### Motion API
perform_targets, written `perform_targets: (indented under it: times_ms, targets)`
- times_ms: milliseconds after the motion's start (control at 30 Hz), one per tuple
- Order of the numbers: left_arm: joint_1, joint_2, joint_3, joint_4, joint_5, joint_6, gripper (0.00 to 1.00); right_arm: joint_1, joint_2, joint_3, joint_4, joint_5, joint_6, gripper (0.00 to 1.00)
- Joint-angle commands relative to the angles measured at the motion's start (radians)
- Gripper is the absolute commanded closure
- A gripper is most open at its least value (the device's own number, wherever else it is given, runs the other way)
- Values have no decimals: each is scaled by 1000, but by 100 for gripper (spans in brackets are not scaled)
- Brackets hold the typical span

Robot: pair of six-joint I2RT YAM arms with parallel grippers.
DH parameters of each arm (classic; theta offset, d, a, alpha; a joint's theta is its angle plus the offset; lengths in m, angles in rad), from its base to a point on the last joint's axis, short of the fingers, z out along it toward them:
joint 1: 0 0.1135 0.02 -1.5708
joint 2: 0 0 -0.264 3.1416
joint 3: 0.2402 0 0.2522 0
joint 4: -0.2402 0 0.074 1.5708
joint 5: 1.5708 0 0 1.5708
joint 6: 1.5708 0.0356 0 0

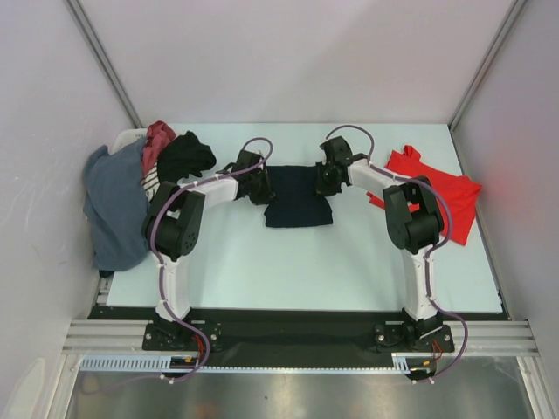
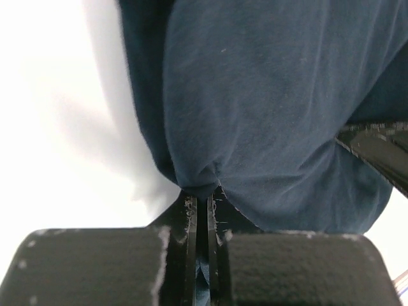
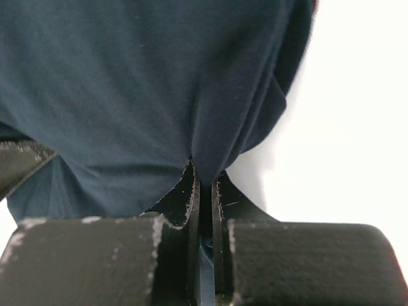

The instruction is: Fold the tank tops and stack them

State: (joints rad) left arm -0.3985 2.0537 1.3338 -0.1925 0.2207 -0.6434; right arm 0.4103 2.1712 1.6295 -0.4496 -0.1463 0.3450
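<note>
The small dark navy cloth tank top [image 1: 298,206] is lying at frame centre on the pale table [image 1: 262,262], with the left gripper [image 2: 202,203] and right gripper [image 3: 204,182] each closed on a bunched pinch of its edge. The large bright red cloth tank top [image 1: 441,196] is lying at centre right. For a clean fold, both arms should be moving together, holding the cloth taut and level.

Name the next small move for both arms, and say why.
Probably slide the tank top a little to the right on the table, then let go. The left claw and right claw are each shut on cloth at the middle of the left and right sides of the navy tank top, which lies spread on the table, so they can shift it together.
</note>
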Motion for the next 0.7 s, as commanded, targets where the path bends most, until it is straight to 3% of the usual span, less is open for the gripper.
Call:
perform_targets:
  times_ms: [0, 667]
  targets:
    - [-54, 56, 22, -27, -1, 40, 100, 4, -91, -37, -28, 30, 15, 100]
    - [-108, -159, 36, -114, 5, 44, 100, -8, -254, -105, -87, 27, 35, 100]
